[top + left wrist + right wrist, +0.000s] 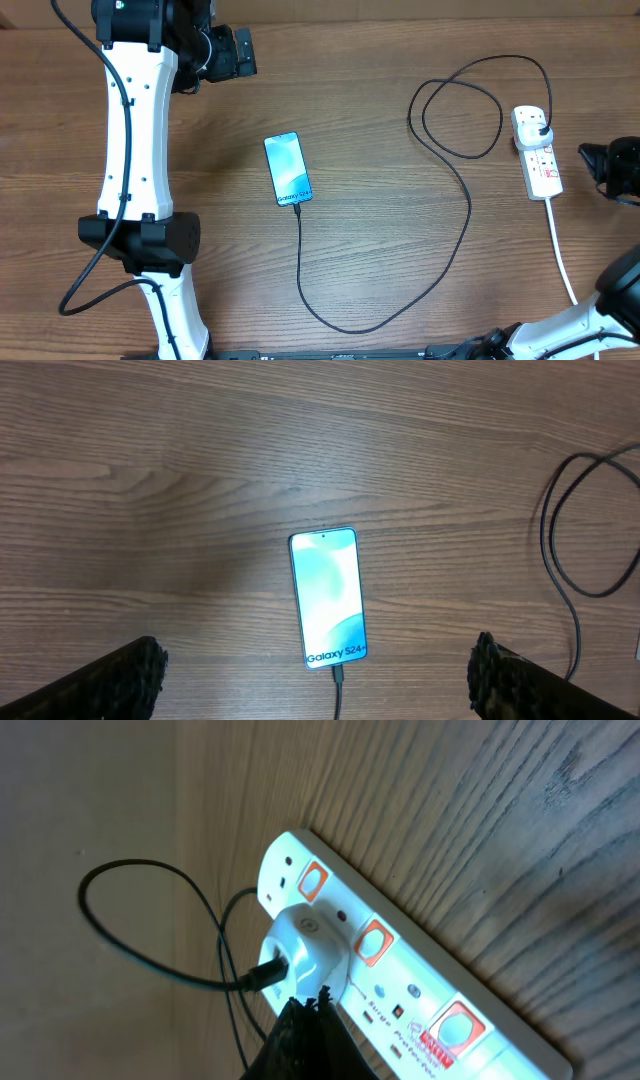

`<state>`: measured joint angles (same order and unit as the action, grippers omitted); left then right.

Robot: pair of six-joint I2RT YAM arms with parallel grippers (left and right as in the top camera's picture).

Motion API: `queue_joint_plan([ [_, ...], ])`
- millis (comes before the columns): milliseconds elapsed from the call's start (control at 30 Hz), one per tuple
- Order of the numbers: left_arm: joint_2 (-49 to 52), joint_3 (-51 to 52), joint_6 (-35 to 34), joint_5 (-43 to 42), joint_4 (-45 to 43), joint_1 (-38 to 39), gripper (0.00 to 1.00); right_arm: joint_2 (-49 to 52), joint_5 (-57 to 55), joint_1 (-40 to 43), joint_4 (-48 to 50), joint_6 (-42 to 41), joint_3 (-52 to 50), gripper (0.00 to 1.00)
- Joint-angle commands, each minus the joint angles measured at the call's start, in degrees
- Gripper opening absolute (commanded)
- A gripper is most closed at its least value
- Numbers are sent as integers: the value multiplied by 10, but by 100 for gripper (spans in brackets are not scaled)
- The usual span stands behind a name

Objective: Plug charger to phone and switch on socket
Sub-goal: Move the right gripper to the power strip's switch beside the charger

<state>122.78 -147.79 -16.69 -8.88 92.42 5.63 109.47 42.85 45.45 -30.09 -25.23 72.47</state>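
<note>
Overhead, the phone (288, 183) lies central on the desk (380, 100), the charger (299, 250) already seated in its lower edge and trailing to the socket (540, 165). Left wrist: left fingers (110, 680) wide apart above it, empty. Right wrist: right fingers (300, 1040) pinched together near a red switch (374, 942), probably to press it.

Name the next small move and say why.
Probably ease the shut right pincer onto the red switch beside the plug: the cable already sits in the phone, and the pincer hovers by the socket.

You have a brown wood-grain table (150, 480) below the left pincer (318, 665), stretching on ahead of it.
</note>
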Motion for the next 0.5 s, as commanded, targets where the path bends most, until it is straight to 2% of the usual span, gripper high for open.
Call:
queue_joint_plan([
  [0, -12, -11, 4, 5, 1, 1, 100, 33, 10, -12, 12, -3, 5, 4],
  [467, -12, -11, 4, 5, 1, 1, 100, 83, 8, -41, 67, -23, 3, 4],
])
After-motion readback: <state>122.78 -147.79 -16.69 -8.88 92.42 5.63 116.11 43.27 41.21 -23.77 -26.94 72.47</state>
